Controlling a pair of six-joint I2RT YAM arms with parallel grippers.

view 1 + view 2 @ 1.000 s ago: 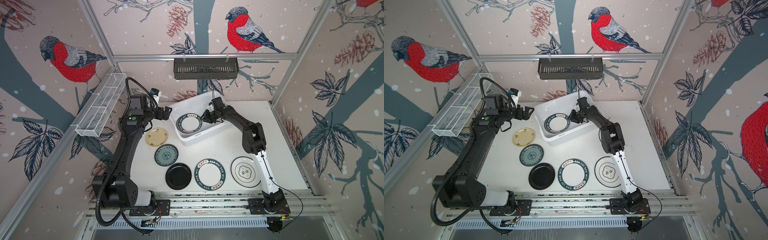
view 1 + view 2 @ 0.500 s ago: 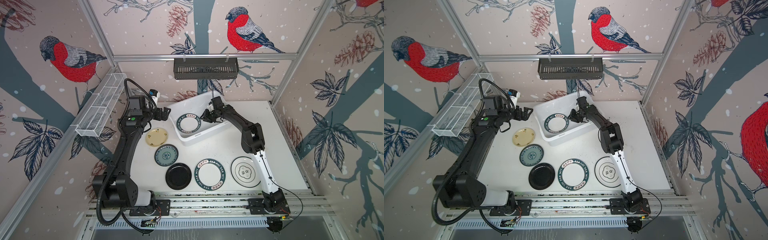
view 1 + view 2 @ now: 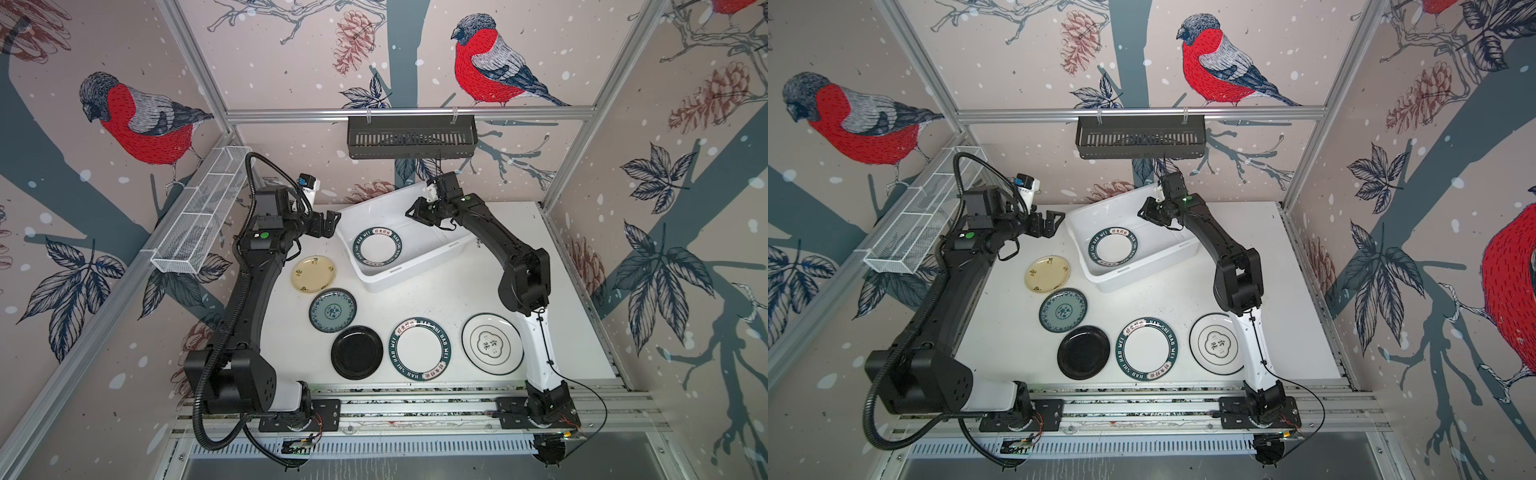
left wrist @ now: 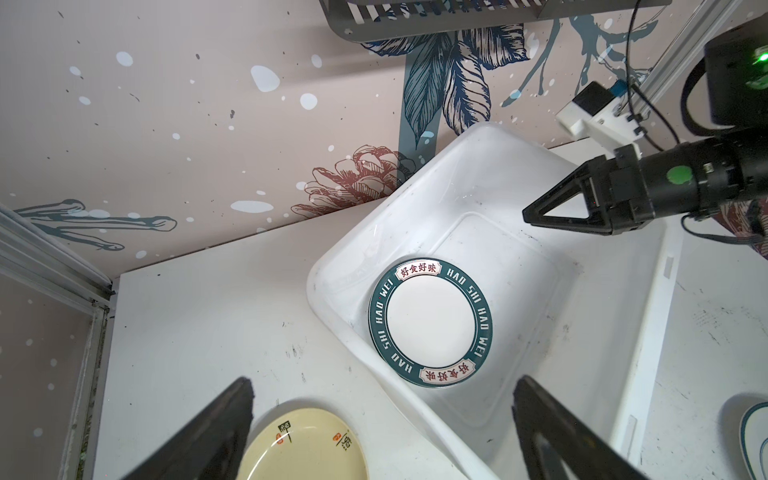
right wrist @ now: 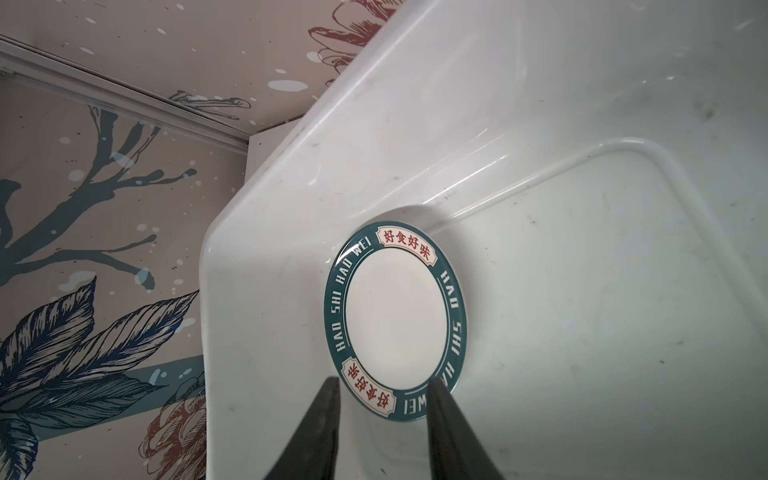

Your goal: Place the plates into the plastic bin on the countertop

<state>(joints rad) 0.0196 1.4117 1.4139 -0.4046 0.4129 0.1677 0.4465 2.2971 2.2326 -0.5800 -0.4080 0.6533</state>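
I see the white plastic bin [image 3: 432,243] sitting askew at the back of the worktop [image 3: 440,299], a green-lettered plate [image 3: 377,246] flat inside it. In front, flat on the worktop: pale yellow plate [image 3: 312,274], teal floral plate [image 3: 332,310], glossy black plate [image 3: 356,352], second green-lettered plate [image 3: 419,349], white emblem plate [image 3: 492,343]

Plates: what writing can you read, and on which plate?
"HAO SHI HAO WEI" and "好食好味", twice each: rim of the green-rimmed plate in the plastic bin.
"HAO SHI HAO WEI": rim of the second green-rimmed plate on the countertop; its red characters are too small.
"食味": centre of the emblem plate.
Pale yellow plate: small marks, too small to read.
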